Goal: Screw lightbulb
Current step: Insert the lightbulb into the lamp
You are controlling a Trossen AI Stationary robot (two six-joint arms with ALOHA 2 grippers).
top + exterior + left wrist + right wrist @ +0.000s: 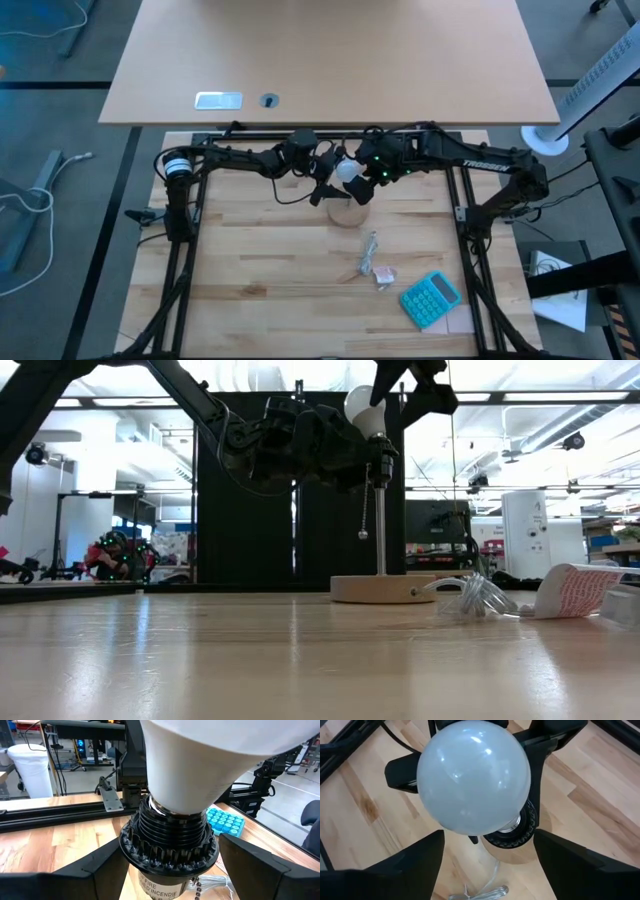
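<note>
A white lightbulb sits by its neck in the black ribbed socket of a small lamp. The lamp's thin stem rises from a round wooden base on the table. My left gripper reaches in from the table's left and is shut on the socket below the bulb. My right gripper hangs above, slanting down from the right. It is open, one finger on each side of the bulb, and neither finger visibly touches it. My left gripper pinches the black ribbed socket between its two fingers, one on each side, just under the bulb's neck. The fingers come in about level from the table's left. The lamp stays upright, its wooden base on the table.
A pull chain hangs from the socket. Nearer the table's front lie a crumpled clear wrapper with cord, a small packet and a teal calculator. The front left of the table is bare wood.
</note>
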